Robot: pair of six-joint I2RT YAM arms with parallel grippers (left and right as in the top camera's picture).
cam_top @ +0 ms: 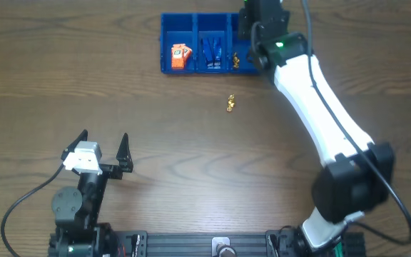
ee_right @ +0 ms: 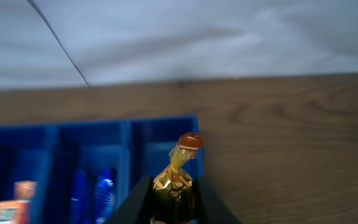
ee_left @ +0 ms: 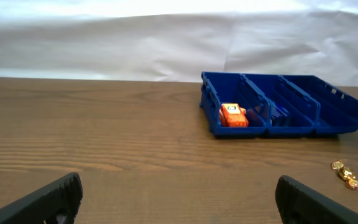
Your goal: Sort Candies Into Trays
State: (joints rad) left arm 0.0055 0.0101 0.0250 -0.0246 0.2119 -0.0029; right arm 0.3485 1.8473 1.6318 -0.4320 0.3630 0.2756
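Top cam: right arm (cam_top: 320,93) is out at the far-right bin of the blue tray (cam_top: 164,43). Orange candy (cam_top: 181,56) in the left bin, blue candies (cam_top: 211,53) in the mid one. Loose gold candy (cam_top: 231,104) sits on the wood, near side of the tray.

Left wrist: left gripper (ee_left: 179,199) spread wide, holding nothing, well back from the tray.

Right wrist: right gripper (ee_right: 174,202) is pinching a wrapped gold candy (ee_right: 174,183) over the right bin.

Imo it's the drop step. Next it has to let go over that bin, then go for the loose one.

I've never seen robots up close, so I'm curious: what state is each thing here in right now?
Left arm's fingers: open, empty.
Right arm's fingers: shut on the held gold candy, over the blue tray.
Blue tray: holds orange candy, blue candies, sorted gold candy, in separate compartments.
Loose gold candy: lying on the table, unsorted.
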